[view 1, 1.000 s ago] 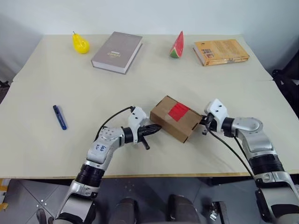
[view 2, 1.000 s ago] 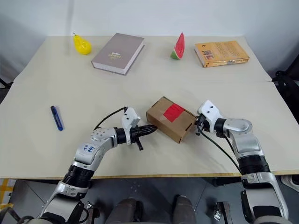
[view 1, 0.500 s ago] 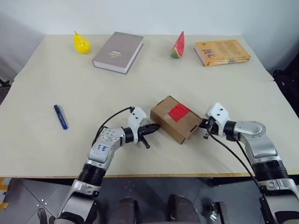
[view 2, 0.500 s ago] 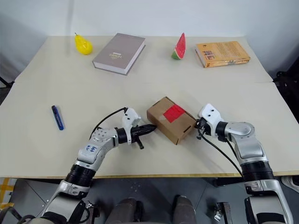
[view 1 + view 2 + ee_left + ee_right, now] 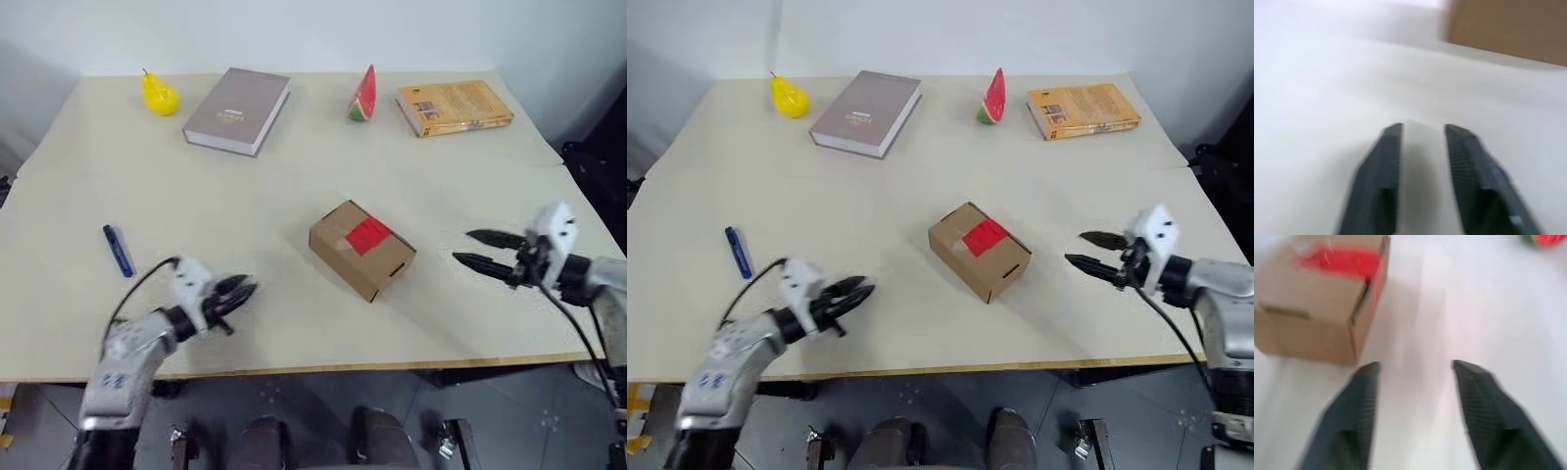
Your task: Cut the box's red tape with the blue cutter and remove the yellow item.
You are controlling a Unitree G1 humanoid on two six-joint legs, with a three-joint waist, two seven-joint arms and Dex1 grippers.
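The brown cardboard box sits mid-table with its flaps shut and the red tape across its top. Far to its left lies the blue cutter, flat on the table. My left gripper hovers between cutter and box, near the front edge, open and empty. In the left wrist view its fingers stand apart, with a corner of the box beyond. My right gripper is open and empty to the box's right. The right wrist view shows the box and tape. The yellow item is in plain view at the far left.
Along the table's far side lie a yellow pear, a grey book, a watermelon slice and an orange book. The table's front edge runs just below both grippers.
Both grippers were shut against the box's two sides; they have drawn away from it, the left leftward, the right rightward and up, and both have opened. The box stays put.
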